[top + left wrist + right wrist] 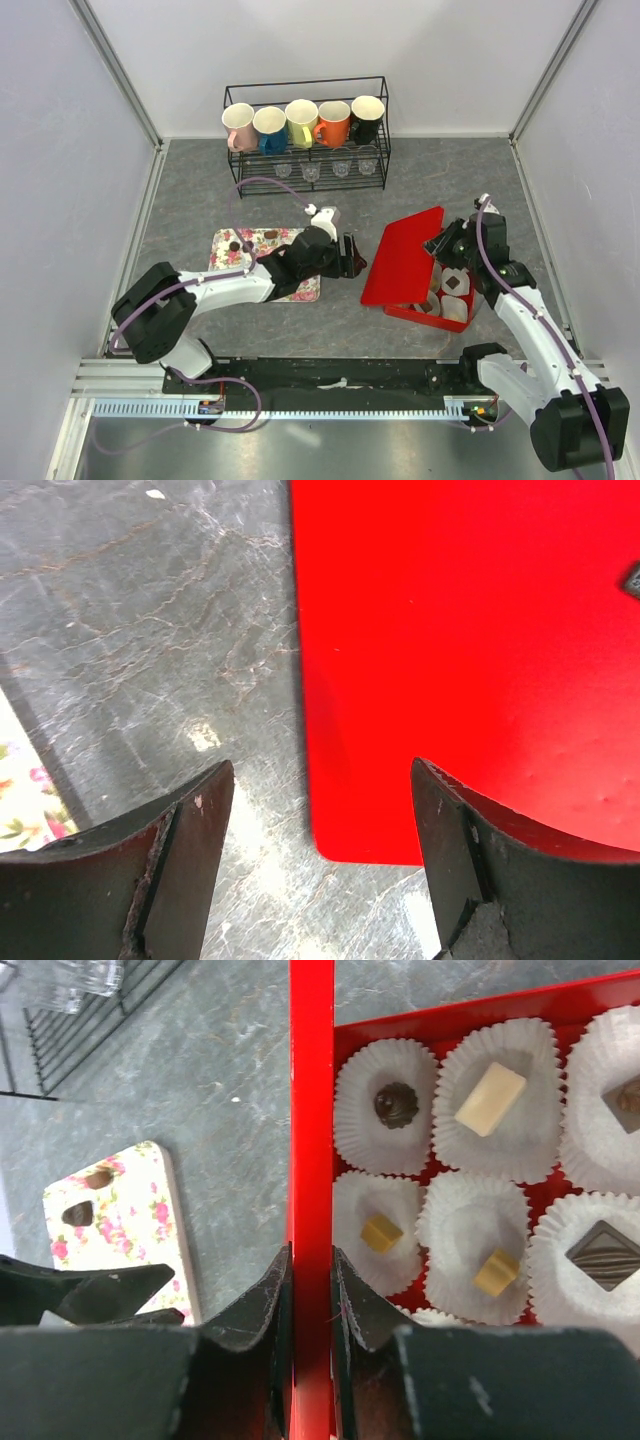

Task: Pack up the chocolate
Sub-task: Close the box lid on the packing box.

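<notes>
The red box [418, 314] holds white paper cups with chocolates: a dark round one [396, 1104], a cream one [490, 1099], tan ones [381, 1232] and a dark square one [602, 1255]. My right gripper [311, 1255] is shut on the edge of the red lid [311, 1110], which it holds tilted over the box's left side [405, 258]. My left gripper [352, 255] is open and empty, just left of the lid [470, 650], and its jaws are still short of the lid's near corner. Two dark chocolates [78, 1215] lie on the floral tray [130, 1220].
The floral tray [262, 262] lies under my left forearm, and its corner shows in the left wrist view [25, 800]. A black wire rack [306, 125] with several coloured mugs and small glasses stands at the back. Grey walls close in both sides.
</notes>
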Tool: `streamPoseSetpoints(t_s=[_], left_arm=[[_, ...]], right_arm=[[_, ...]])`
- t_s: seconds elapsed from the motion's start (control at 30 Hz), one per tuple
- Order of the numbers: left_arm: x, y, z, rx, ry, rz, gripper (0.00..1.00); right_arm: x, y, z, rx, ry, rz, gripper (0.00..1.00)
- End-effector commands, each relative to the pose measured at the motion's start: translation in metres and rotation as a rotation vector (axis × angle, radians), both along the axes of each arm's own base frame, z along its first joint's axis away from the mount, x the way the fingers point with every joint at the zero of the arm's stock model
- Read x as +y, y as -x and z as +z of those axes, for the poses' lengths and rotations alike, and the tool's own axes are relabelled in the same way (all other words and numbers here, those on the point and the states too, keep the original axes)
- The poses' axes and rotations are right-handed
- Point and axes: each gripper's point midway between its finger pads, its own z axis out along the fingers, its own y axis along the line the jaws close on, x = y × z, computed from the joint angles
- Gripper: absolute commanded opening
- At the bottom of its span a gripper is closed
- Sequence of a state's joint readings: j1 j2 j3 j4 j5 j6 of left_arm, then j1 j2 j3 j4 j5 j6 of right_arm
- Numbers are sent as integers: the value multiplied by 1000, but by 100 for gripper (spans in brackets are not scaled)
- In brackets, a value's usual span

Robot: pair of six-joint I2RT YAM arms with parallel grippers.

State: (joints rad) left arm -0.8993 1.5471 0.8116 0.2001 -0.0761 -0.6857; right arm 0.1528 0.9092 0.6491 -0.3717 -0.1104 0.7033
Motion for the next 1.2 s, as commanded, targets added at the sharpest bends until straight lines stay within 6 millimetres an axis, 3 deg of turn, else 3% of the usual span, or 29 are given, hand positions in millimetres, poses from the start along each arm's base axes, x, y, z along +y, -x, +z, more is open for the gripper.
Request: streamPoseSetpoints(t_s=[0.0,0.23,0.57,0.6,0.97,1.17], left_arm=[[13,-14,37,-51,131,77,79],[46,-19,76,-60,359,123,80],[47,-10,86,14,588,72,86],[46,-9,98,-1,646,33,86],[33,11,137,-11,813,-171,87],[27,12,134,35,814,-196,83]], right_arm=[[11,-7,44,-100,-73,36,0],[30,-5,111,-283,-216,100,0],[52,12,171,-435,-410,197,0],[54,14,178,-455,-423,207,0],[64,26,195,-495,-495,281,0],[69,31,204,-527,-535,321,0]])
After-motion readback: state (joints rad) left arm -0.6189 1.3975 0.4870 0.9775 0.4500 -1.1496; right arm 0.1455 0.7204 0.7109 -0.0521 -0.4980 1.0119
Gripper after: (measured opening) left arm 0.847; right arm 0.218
